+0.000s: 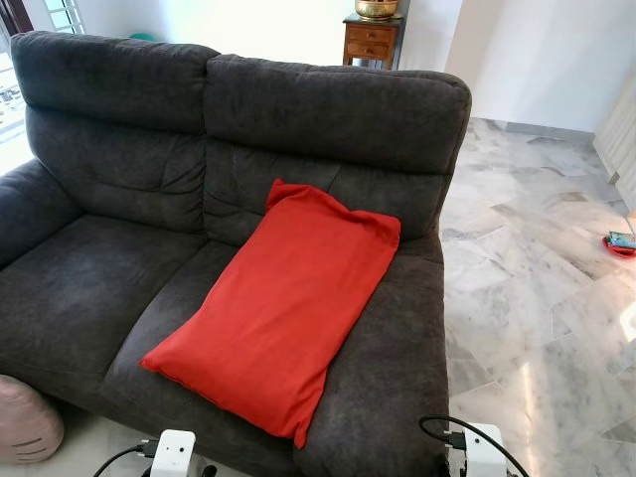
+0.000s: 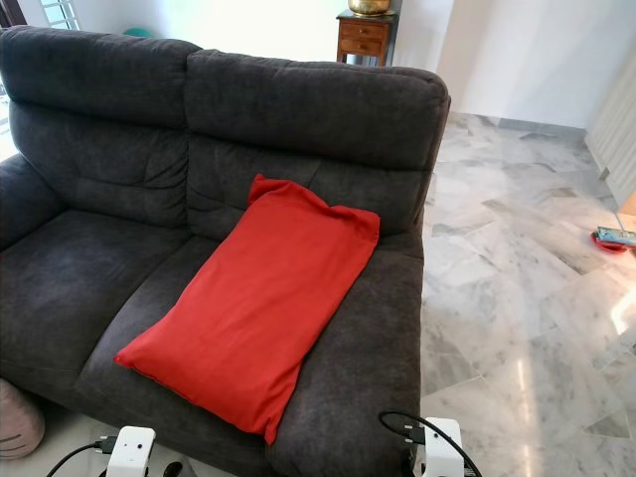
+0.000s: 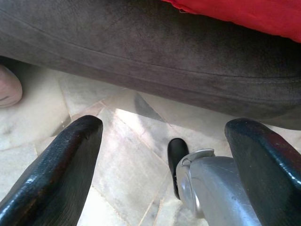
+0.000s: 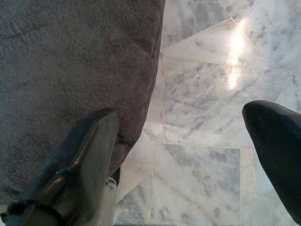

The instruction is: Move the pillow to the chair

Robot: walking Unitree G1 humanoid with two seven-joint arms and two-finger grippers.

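Approach step: pillow (image 1: 281,303) not yet grasped, lying on the sofa (image 1: 119,268).
Left end effector (image 3: 164,155) and right end effector (image 4: 188,141) hang wide and empty by the sofa front; next, reach up to the pillow.

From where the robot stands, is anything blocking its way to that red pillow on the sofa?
Nothing visible does. The red pillow lies bare on the grey sofa, with nothing on it. Both grippers, left gripper and right gripper, hang low, open, by the sofa's front edge.
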